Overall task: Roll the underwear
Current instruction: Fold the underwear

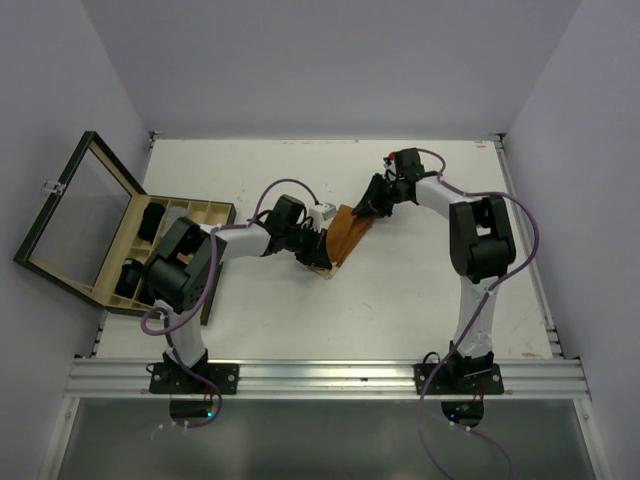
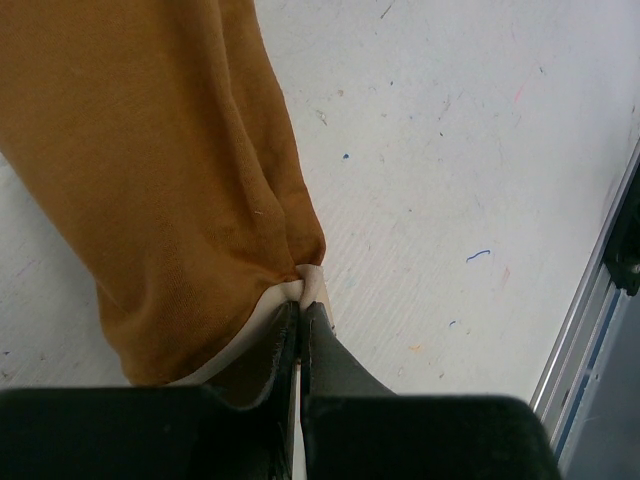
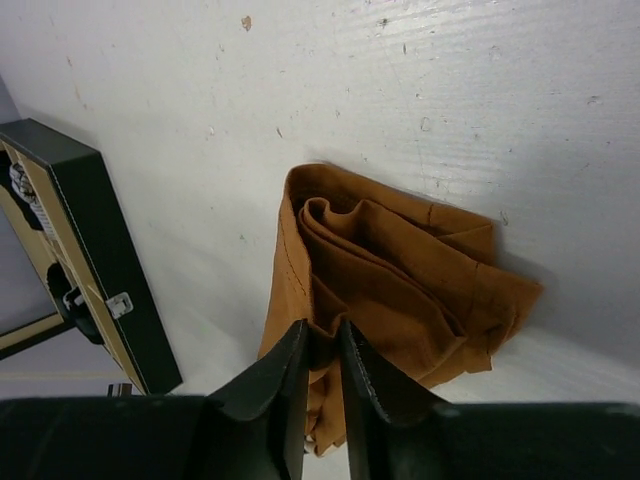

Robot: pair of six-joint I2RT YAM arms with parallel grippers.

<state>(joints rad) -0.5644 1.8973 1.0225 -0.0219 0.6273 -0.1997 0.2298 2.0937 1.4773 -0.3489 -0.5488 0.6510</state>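
Left gripper [image 2: 302,305] shut tight on the cream edge of one orange-brown underwear [image 2: 170,180], right gripper [image 3: 322,335] pinching its fold, cloth mid white table [image 1: 400,300], one open wooden box [image 1: 200,210] at left, two black pieces [image 1: 150,222] inside

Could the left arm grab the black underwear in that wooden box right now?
Probably not yet. The wooden box lies beside it with its glass lid open, so nothing covers the black underwear. But the left pincer is shut on the orange-brown underwear and would have to let go first.
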